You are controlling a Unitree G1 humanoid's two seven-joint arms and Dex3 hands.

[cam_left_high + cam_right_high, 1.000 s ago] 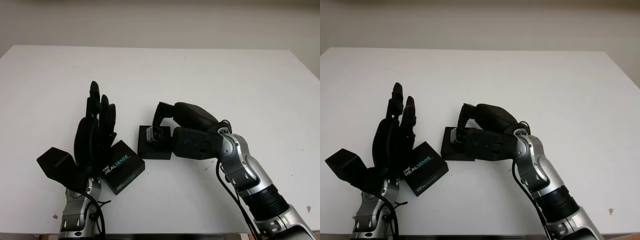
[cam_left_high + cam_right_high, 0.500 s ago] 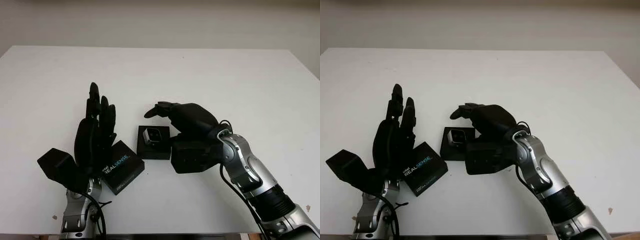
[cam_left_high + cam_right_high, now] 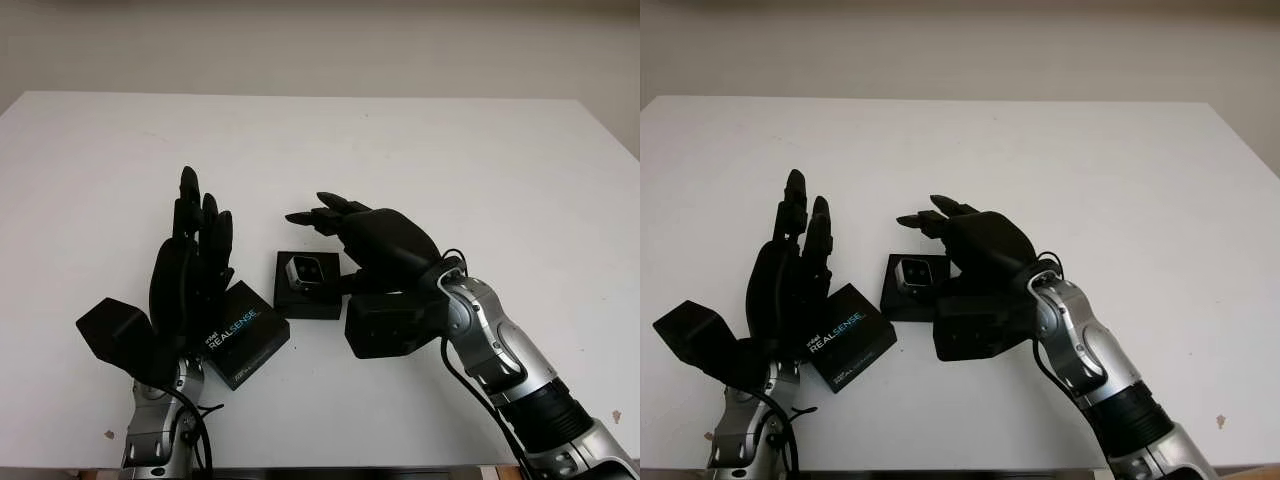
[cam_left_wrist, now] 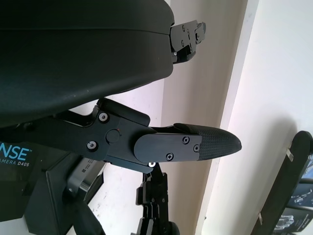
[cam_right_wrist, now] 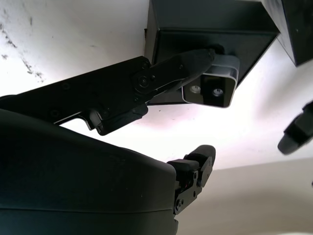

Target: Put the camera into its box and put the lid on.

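My right hand (image 3: 345,225) is hovering open just above the camera (image 3: 304,270), which is sitting in its box (image 3: 307,298) (black). My left hand (image 3: 190,265) is idling open beside the lid (image 3: 243,333).

A robotics lab or test room, by every sign: a plain white table (image 3: 420,150) fills most of the frame and meets a bare, pale wall (image 3: 320,45) along the top edge. At lower left, beside a black box lid (image 3: 245,335) printed "REALSENSE", and at lower right, metal robot arms with exposed cabling rise from the bottom edge.
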